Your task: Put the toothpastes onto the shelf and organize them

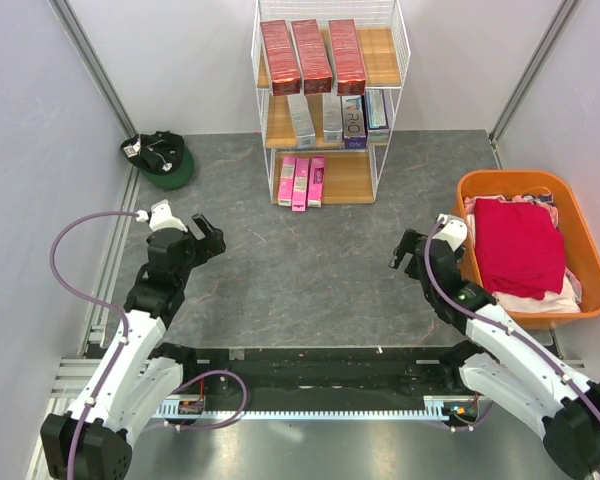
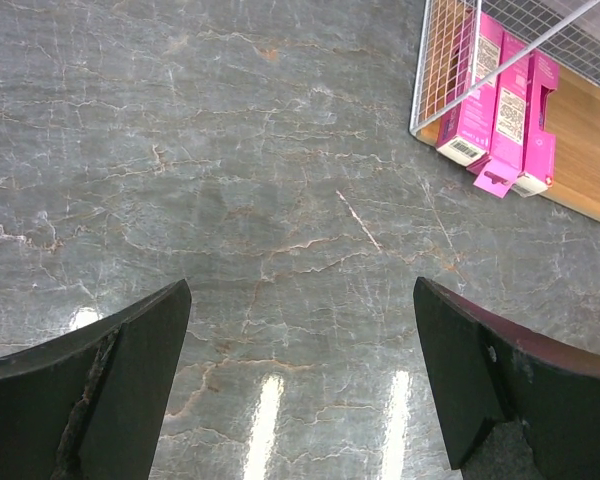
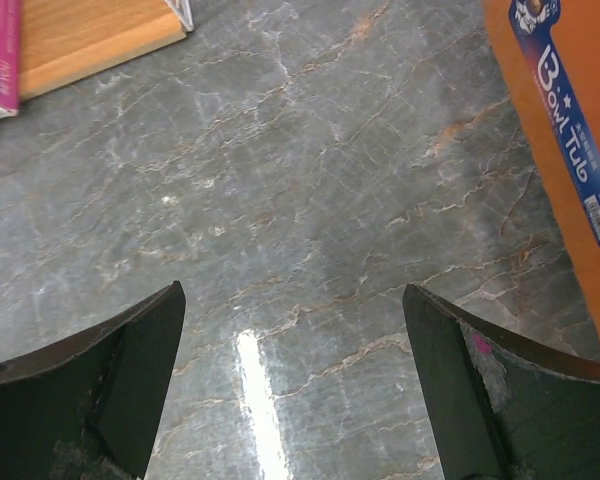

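Toothpastes (image 1: pixel 325 118) all on shelf (image 1: pixel 382 60), sorted by colour, likely one kind per board: dark red boxes (image 1: pixel 312 56) on top, silver/blue boxes (image 1: pixel 302 120) in middle, pink boxes (image 1: pixel 301 181) at bottom, near ends overhanging front edge. Task judged complete or nearly so. Left end effector (image 2: pixel 300 300) and right end effector (image 3: pixel 292 300) both spread, pinching nothing, low over bench (image 1: pixel 300 270), well apart from shelf, probably to stay off wire frame. Orange tub (image 1: pixel 510 183) beside right arm.
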{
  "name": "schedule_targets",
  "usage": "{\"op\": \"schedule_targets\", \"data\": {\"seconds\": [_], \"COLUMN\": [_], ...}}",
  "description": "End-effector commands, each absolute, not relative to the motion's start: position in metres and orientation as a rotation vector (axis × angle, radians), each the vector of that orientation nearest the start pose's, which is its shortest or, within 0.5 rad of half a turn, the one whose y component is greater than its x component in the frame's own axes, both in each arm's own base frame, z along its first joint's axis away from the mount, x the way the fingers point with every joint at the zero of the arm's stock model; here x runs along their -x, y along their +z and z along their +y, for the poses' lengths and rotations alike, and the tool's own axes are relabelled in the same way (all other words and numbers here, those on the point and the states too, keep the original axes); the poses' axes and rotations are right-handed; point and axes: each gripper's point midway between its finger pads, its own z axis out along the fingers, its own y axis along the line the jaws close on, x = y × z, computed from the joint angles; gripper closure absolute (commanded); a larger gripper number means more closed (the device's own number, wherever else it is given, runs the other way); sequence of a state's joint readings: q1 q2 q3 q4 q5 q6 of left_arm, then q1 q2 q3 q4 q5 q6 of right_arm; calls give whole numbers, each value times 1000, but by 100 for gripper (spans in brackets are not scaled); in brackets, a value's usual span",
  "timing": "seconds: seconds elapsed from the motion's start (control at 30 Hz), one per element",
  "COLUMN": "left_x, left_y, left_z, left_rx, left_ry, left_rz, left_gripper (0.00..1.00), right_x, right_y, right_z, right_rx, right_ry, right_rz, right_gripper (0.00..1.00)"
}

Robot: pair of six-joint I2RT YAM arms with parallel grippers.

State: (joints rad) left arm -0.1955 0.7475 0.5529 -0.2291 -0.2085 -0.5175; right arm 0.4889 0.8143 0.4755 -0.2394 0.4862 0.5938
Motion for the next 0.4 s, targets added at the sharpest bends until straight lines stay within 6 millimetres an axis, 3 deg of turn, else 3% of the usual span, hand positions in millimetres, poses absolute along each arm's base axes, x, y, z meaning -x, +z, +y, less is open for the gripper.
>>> {"op": "schedule_targets", "data": {"seconds": [0.0,0.2,0.23,0.37], "left_x": [-294,-297,-297,-300], "left_y": [177,174,175,177], "left_z": [-34,-34,-34,-29], "left_rx": [412,393,387,392], "left_ry": [-208,-200,-200,-175], "left_rz": [1890,1884,1880,1849], "left_gripper": [0,0,0,0], "right_x": [-291,-303,-301,-308], "right_y": [151,163,158,175], "right_z": [77,87,89,108], "right_rx": [-388,-320,-294,-175], "right_ry": [125,183,187,286], "right_rz": [1960,1878,1890,1797], "right_gripper": [2,2,2,2]}}
